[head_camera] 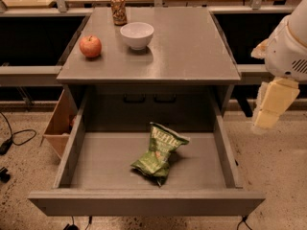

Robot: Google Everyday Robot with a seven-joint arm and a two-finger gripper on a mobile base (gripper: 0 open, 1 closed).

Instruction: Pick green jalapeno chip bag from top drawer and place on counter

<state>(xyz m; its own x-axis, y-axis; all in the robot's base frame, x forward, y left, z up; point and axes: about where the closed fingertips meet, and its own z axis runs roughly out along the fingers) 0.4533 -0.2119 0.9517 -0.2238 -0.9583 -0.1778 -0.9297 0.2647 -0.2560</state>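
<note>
Lying in the pulled-out top drawer (pixel 144 202), right of centre on its flat floor: one green jalapeno chip bag (pixel 159 153), crinkled, its pale lettering not legible. On the surface of the counter (pixel 192 47): one red apple (pixel 90 46), one white bowl (pixel 136 34), one patterned can (pixel 118 9) with no readable label. Beside the cabinet's left: one cardboard box (pixel 60 123). One gripper (pixel 269 104), cream-coloured, hangs right of the drawer, well apart from the bag; open or closed cannot be told.
</note>
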